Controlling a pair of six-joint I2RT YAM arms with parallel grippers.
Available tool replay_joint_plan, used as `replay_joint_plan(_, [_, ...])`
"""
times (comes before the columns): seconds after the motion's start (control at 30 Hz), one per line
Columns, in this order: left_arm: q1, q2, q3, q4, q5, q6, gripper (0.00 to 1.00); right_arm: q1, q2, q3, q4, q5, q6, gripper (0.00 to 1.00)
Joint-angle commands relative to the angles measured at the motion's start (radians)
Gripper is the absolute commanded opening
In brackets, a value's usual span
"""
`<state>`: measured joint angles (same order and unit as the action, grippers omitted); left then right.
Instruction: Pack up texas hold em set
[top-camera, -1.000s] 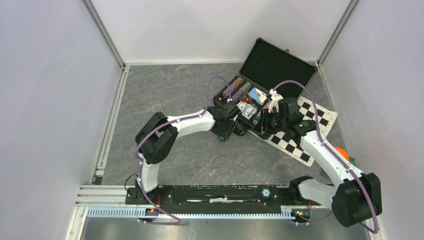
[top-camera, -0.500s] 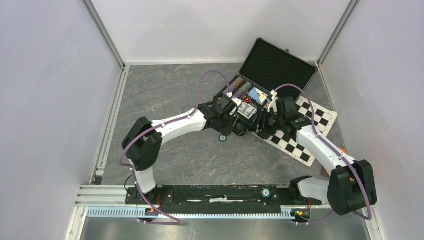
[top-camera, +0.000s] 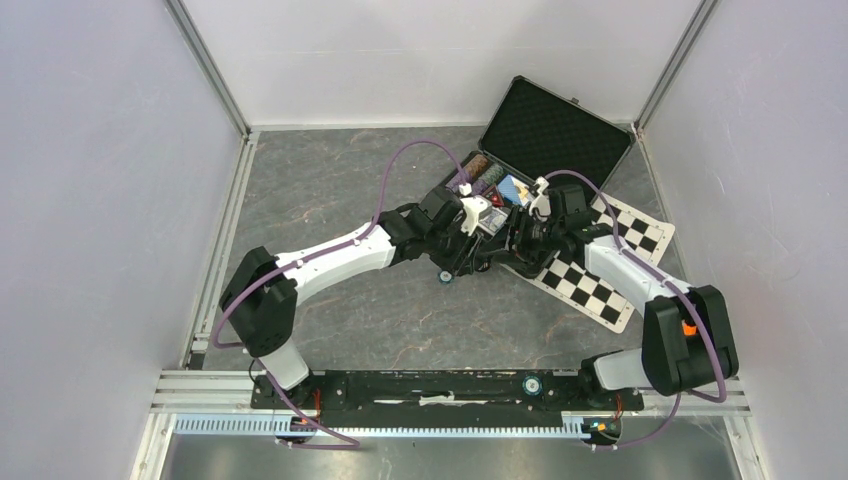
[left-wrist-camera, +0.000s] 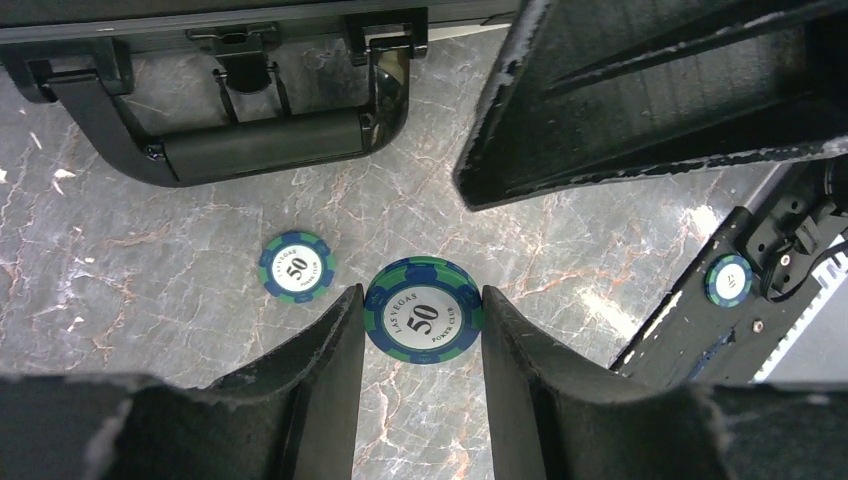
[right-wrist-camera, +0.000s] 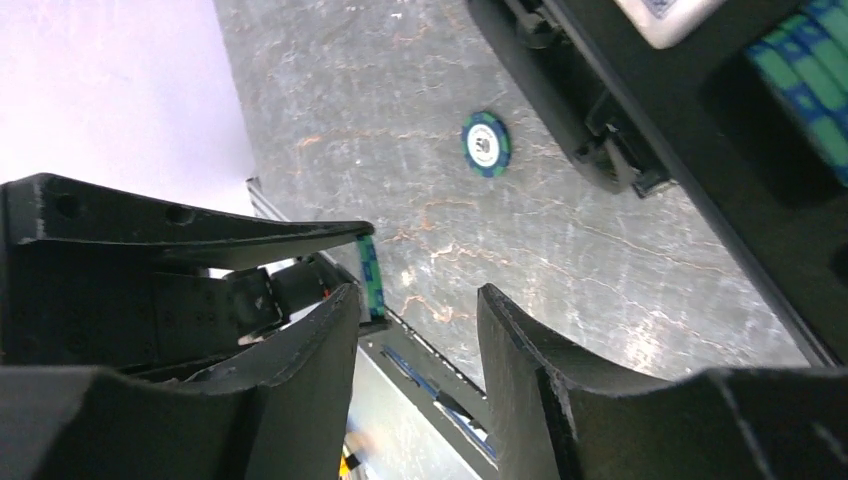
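I see the black case (top-camera: 556, 128) lying open at the back, just right of centre, its foam-lined lid tipped back, with chip rows (top-camera: 481, 172) and a blue deck (top-camera: 514, 189) seated in the tray. The held chip (left-wrist-camera: 423, 322), a teal 50, sits pinched by its rim in the left gripper (left-wrist-camera: 421, 300). The loose chip (left-wrist-camera: 297, 267), same kind, lies flat on the table (left-wrist-camera: 120, 290) near the case handle (left-wrist-camera: 260, 145).

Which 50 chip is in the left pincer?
The centre chip, clamped in the left pincer; the other chip lies flat on the table.
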<state>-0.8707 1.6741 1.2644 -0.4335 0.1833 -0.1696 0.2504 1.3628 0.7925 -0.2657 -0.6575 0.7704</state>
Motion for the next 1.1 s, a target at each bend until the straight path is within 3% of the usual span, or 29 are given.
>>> replay_joint_plan(0.0, [0.000,-0.037,0.001,0.042,0.080,0.059,0.29,-0.004,0.028,0.051,0.062,-0.137,0.041,0.53])
replay_joint_plan(0.77, [-0.004,-0.044,0.028,0.078,0.163,0.092,0.29,0.065,0.099,0.005,0.101,-0.298,0.046,0.48])
replay_joint_plan(1.07, [-0.005,-0.046,0.042,0.072,0.160,0.117,0.29,0.070,0.126,0.024,0.001,-0.266,-0.042,0.49])
